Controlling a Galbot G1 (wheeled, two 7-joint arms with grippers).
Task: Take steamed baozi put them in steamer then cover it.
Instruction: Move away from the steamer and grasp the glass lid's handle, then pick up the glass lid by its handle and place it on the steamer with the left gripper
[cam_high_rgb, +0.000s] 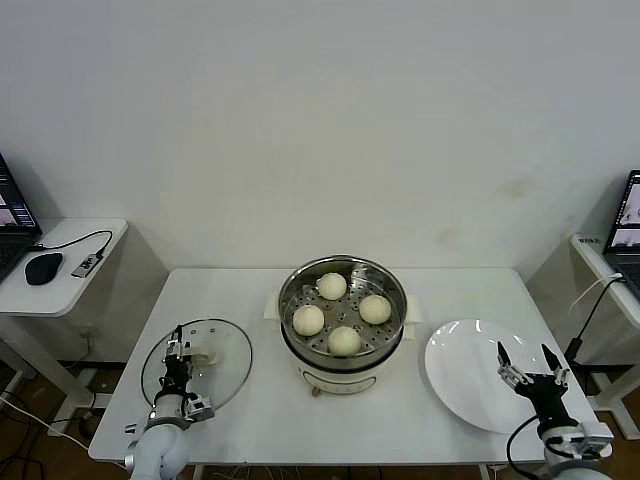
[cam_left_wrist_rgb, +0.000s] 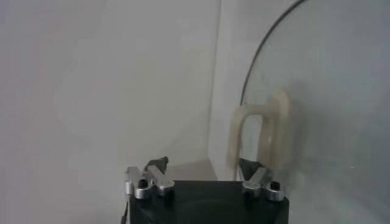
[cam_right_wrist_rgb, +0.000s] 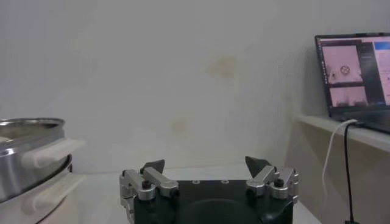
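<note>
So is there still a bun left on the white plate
No, the white plate is bare in the head view, and all four buns sit inside the steamer.

4 baozi (cam_high_rgb: 343, 312) sit in the steamer (cam_high_rgb: 343, 345) at table centre; cover (cam_high_rgb: 197, 362) lies left, plate (cam_high_rgb: 470, 375) right.

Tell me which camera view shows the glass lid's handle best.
The left wrist view: the cover's handle stands close, just ahead of the left gripper. In the head view the handle is tiny, partly behind that gripper. The right wrist view does not show it.
</note>
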